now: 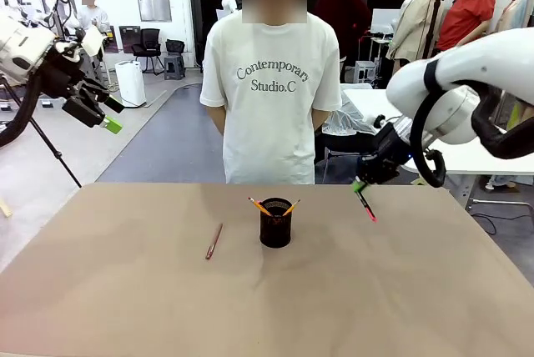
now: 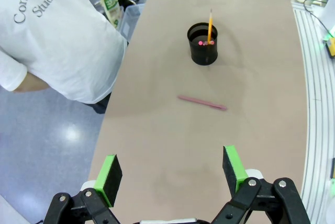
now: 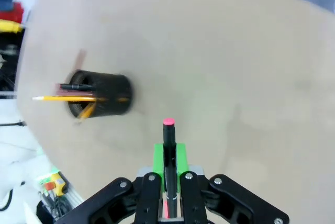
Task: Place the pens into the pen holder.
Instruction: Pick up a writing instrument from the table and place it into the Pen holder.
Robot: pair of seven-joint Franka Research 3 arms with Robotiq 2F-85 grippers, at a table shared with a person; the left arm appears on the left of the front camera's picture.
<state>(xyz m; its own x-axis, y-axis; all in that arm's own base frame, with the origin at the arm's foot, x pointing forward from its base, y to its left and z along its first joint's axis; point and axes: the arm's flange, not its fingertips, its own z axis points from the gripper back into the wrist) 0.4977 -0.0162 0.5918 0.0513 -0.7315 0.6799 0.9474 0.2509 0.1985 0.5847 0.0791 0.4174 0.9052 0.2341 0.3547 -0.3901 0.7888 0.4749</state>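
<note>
"While the right claw (image 1: 360, 183) hangs above the far right of the table (image 1: 125, 299), what is in it?"
"A black pen with a red end (image 1: 366, 206). The claw is squeezed tight on it, and the red end pokes out past the green pads (image 3: 180, 156). The back part of the pen is hidden between the fingers."
"And the left claw (image 1: 107, 122)?"
"It is up high on the left, off the table. Its two fingers are wide apart with nothing between them."
"Where is the pen holder (image 1: 275, 225)?"
"It stands in the middle of the table, in front of the person (image 1: 271, 98). Two yellow pencils (image 1: 260, 205) lean out of it. From the right wrist the cup looks blurry. Something dark sticks out of it too, but I cannot tell what."
"Any pen lying down?"
"Yes, a reddish-brown pen (image 1: 214, 241) lies flat on the table, left of the holder and not touching it."
</note>
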